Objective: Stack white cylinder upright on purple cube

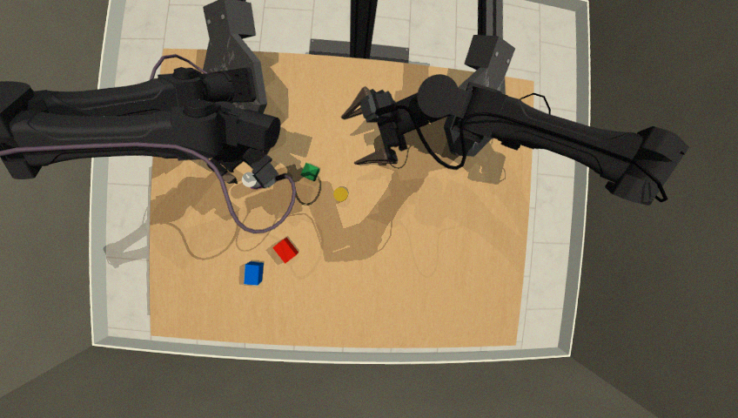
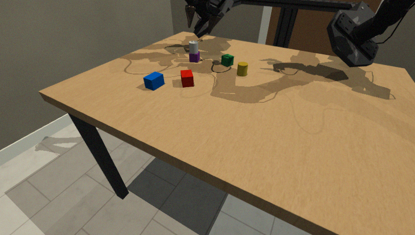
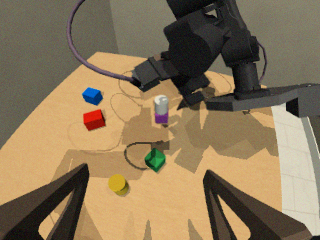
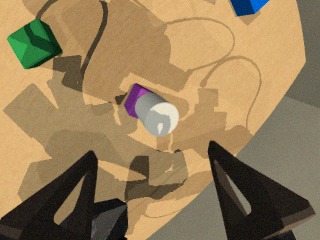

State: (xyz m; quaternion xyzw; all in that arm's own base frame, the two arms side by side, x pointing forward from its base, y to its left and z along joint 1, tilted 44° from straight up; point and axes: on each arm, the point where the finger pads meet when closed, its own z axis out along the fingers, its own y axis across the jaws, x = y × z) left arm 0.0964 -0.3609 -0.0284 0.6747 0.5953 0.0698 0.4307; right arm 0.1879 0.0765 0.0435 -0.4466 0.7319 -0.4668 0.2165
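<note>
White cylinder (image 1: pixel 249 179) (image 2: pixel 193 47) (image 3: pixel 161 104) (image 4: pixel 157 119): it stands upright on the purple cube (image 2: pixel 194 57) (image 3: pixel 161 119) (image 4: pixel 134 101), ahead of the right gripper (image 1: pixel 248 171) (image 2: pixel 199 29) (image 3: pixel 168 94) (image 4: pixel 151 151) and laterally between its fingertips in that wrist view, not held.
- Right gripper: released, fingers wide apart, above and just behind the stack as the exterior view shows it.
- Left gripper (image 1: pixel 349 140) (image 3: pixel 146 170): also wide open with nothing between its fingers, well apart from the stack; its own wrist view puts the stack farther out, beyond the green block (image 1: pixel 310 171) (image 2: pixel 227 60) (image 3: pixel 155 160) (image 4: pixel 35 44).
- Step in hand: placing looks done, so I judge this to be the clearing-off stage. The cylinder seems roughly centred, though the top view hides the cube.
- Next move: back the right gripper away from the stack, fingers kept open, with no sideways sweep; a brushed cylinder could topple. The left one need only keep out of the way.
</note>
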